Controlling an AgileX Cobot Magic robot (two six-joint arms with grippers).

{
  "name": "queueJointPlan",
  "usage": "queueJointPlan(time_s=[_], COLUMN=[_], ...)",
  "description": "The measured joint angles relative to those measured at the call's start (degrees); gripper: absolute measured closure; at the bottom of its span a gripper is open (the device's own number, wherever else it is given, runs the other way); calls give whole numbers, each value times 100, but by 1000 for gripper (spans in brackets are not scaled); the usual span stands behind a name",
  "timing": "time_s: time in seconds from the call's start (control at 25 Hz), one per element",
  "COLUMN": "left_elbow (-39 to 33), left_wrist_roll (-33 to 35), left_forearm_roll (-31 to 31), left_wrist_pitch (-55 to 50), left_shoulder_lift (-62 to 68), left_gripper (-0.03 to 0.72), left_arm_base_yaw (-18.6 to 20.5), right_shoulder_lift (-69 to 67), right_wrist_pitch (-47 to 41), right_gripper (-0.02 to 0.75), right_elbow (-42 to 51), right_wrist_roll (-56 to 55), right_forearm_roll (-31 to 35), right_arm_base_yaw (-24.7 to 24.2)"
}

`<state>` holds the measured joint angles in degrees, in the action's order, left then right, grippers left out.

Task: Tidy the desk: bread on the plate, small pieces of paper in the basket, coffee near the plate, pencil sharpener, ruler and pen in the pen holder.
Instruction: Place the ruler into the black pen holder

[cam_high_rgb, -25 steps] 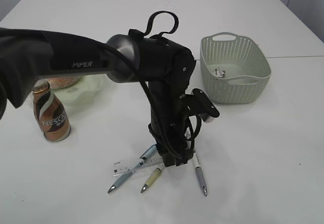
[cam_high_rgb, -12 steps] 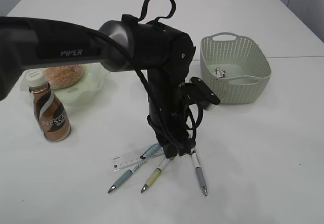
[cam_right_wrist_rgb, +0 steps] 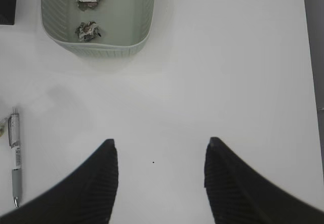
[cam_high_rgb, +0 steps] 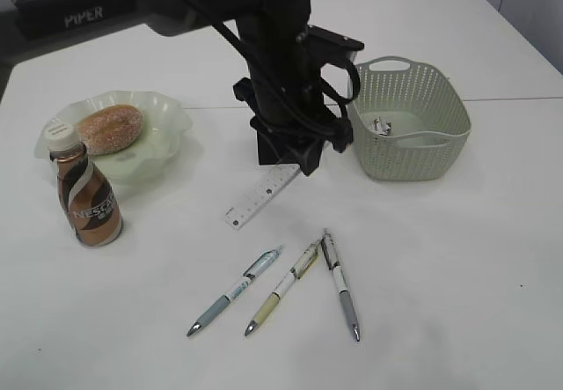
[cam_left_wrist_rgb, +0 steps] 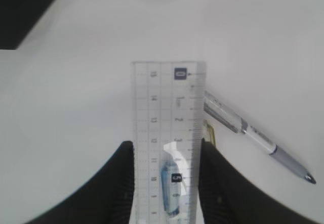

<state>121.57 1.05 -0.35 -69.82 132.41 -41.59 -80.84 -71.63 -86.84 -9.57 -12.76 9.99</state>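
My left gripper (cam_high_rgb: 292,156) is shut on the clear ruler (cam_high_rgb: 261,195) and holds it by one end above the desk (cam_high_rgb: 440,258). In the left wrist view the ruler (cam_left_wrist_rgb: 169,107) runs out between the fingers (cam_left_wrist_rgb: 119,183), with pens far below. Three pens (cam_high_rgb: 283,287) lie on the desk near the front. The bread (cam_high_rgb: 109,128) rests on the green plate (cam_high_rgb: 169,115), and the coffee (cam_high_rgb: 88,198) stands just in front of it. The basket (cam_high_rgb: 409,143) holds small pieces of paper (cam_right_wrist_rgb: 88,31). My right gripper (cam_right_wrist_rgb: 159,148) is open over bare desk. The pencil sharpener is out of view.
The left arm's black body fills the upper middle of the exterior view, close to the basket's left side. A black corner (cam_right_wrist_rgb: 7,2) shows beside the basket (cam_right_wrist_rgb: 144,16) in the right wrist view. One pen (cam_right_wrist_rgb: 15,155) lies at that view's left edge.
The left arm has risen and moved back from among the pens, carrying the ruler up off the desk. The three pens are now uncovered, and the plate and bread too.
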Motion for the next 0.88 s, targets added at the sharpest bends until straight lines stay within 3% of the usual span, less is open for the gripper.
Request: queueJointPlan(time_s=[0.36,0.88], left_elbow=[785,796], left_wrist_roll=[-422,-422], left_forearm_roll=[35,629], left_wrist_pitch=[211,3132], left_shoulder_lift=[-12,-12], left_gripper=[405,405], left_arm_base_yaw=[454,579], right_shoulder_lift=[0,0], right_wrist_pitch=[0,0], right_gripper=[333,333], right_elbow=[0,0], right_wrist_roll=[0,0], right_forearm_roll=[23,23], right_arm_base_yaw=[0,0])
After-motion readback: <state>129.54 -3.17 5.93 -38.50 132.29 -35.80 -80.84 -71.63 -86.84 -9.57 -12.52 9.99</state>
